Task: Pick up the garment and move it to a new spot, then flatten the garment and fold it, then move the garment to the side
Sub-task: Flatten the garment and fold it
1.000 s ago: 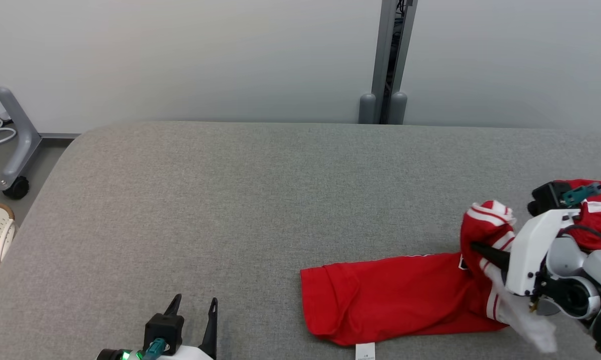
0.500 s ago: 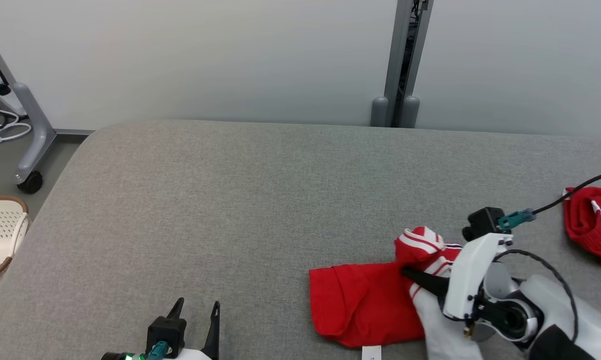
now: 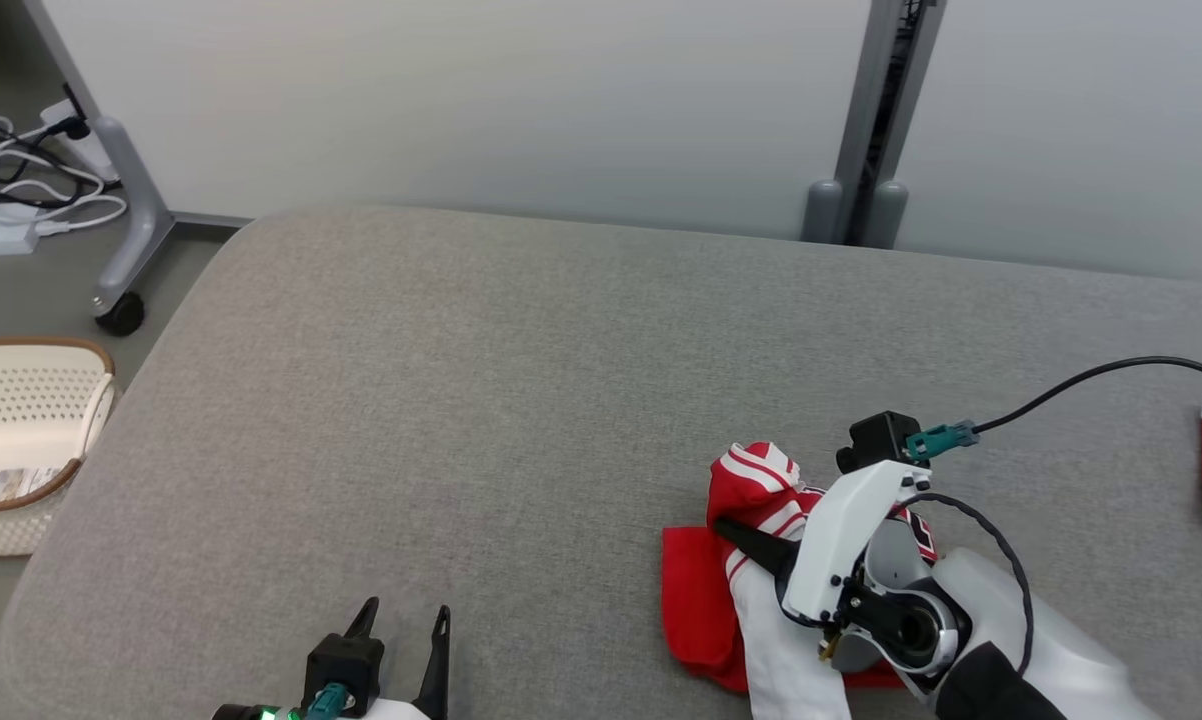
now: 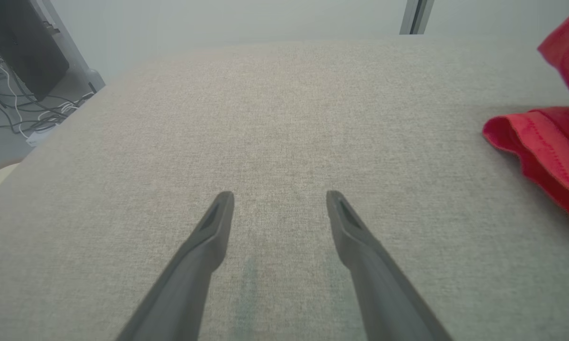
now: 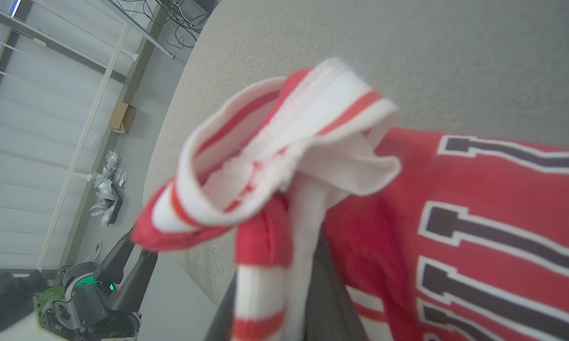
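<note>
You're on the folding step: the garment (image 3: 696, 610) is gripped and bunched at the near right of the worktop (image 3: 461, 400). Its red body lies partly on the surface, with the striped end being folded over it. Flattening is done; the rest of the fold and the move aside are left, by my reading. Your right jaws are nearly shut, pinching the white-striped trim (image 5: 284, 142). Your left jaws stand wide open and empty, over bare worktop at the near left.
</note>
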### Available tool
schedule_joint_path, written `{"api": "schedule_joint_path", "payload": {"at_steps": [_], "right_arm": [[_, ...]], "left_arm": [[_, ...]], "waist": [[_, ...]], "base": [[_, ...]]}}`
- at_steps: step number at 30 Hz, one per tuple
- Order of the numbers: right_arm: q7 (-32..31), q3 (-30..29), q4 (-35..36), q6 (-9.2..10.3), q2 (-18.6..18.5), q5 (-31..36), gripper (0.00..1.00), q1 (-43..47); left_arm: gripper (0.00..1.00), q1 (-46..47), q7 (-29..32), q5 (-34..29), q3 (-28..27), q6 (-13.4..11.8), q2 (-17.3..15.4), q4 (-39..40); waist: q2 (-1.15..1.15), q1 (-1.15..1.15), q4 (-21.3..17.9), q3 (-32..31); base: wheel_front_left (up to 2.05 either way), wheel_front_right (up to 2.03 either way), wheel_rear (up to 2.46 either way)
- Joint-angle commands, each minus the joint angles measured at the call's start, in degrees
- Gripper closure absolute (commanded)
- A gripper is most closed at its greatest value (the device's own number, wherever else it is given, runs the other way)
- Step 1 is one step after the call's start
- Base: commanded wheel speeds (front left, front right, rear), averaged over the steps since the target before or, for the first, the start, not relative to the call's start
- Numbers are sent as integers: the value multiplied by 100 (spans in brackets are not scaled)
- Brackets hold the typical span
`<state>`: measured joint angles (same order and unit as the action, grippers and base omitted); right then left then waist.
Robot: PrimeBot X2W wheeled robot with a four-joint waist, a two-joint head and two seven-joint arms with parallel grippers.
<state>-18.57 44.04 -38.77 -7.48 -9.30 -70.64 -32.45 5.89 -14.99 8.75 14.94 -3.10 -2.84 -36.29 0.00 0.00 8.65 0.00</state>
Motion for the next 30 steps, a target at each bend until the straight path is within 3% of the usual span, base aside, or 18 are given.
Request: {"api": "schedule_joint_path", "payload": {"at_steps": [1, 10, 11, 12, 13, 30], "right_arm": [[62, -77, -120, -3, 93, 90, 100, -56], [105, -282, -669, -3, 469, 451, 100, -173], [118, -285, -734, -3, 486, 498, 95, -186], [115, -275, -779, -3, 505, 557, 54, -196], [142, -284, -812, -3, 523, 585, 0, -196], [401, -442, -67, -3, 622, 585, 0, -207]], "left_arm": [[0, 76, -21, 37, 21, -36, -22, -10], [0, 184, -21, 89, 162, -86, -21, -30], [0, 187, -21, 91, 177, -95, -21, -33], [0, 187, -21, 96, 190, -99, -22, -35], [0, 188, -21, 107, 203, -102, -21, -38], [0, 222, -21, -18, 87, -66, -21, -116]], "waist": [[0, 0, 100, 64], [0, 0, 366, 229], [0, 0, 387, 241], [0, 0, 403, 252], [0, 0, 416, 261], [0, 0, 253, 168]], "base": [[0, 0, 0], [0, 0, 0], [0, 0, 0], [0, 0, 0], [0, 0, 0], [0, 0, 0]]}}
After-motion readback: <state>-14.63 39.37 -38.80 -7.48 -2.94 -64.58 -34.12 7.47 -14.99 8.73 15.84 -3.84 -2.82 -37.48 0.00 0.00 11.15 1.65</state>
